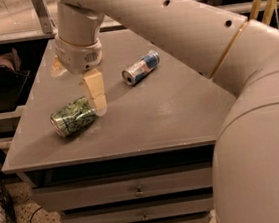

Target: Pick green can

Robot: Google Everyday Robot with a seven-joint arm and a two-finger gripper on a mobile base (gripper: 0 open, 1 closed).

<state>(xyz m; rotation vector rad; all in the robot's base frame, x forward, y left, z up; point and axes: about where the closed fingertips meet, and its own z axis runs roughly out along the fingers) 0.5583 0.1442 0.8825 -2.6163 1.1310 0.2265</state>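
The green can (73,116), stout with a mottled green leafy pattern and silver ends, lies on its side at the front left of the grey table (145,118). My gripper (96,94) hangs from the arm that reaches in from the upper right. Its pale tip is just above the can's right end, close to touching it. Both cream fingers show. The gripper holds nothing that I can see.
A slimmer blue-and-silver can (140,68) lies on its side near the table's middle, right of the gripper. An orange object (57,67) is mostly hidden behind the wrist at the back left. Drawers (138,189) sit below the tabletop. The large arm fills the right side.
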